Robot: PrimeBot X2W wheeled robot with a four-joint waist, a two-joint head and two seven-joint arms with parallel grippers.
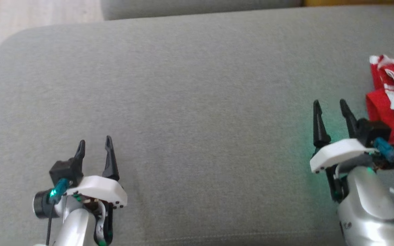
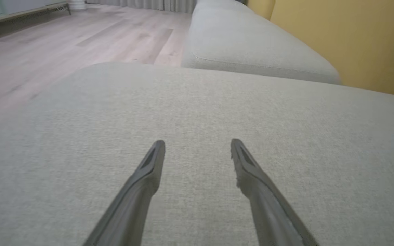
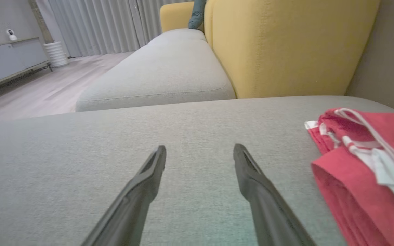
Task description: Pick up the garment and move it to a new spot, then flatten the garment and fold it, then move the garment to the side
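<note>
The garment (image 1: 393, 102) is red with white stripes and lies folded in a bundle at the right edge of the grey sofa seat (image 1: 197, 102). In the right wrist view the garment (image 3: 364, 171) sits just to the right of my fingers. My right gripper (image 1: 330, 106) stands open beside it, a little to its left, with nothing between its fingers. My left gripper (image 1: 94, 143) is open and empty over bare cushion at the lower left. The left gripper (image 2: 197, 145) and the right gripper (image 3: 199, 150) both point across the seat.
A second grey cushion (image 3: 162, 75) adjoins the seat at the far side. A yellow backrest (image 3: 286, 44) rises behind it. Wooden floor (image 2: 46, 44) lies past the seat's left edge, with curtains (image 3: 94, 24) and a low cabinet (image 3: 9, 61) beyond.
</note>
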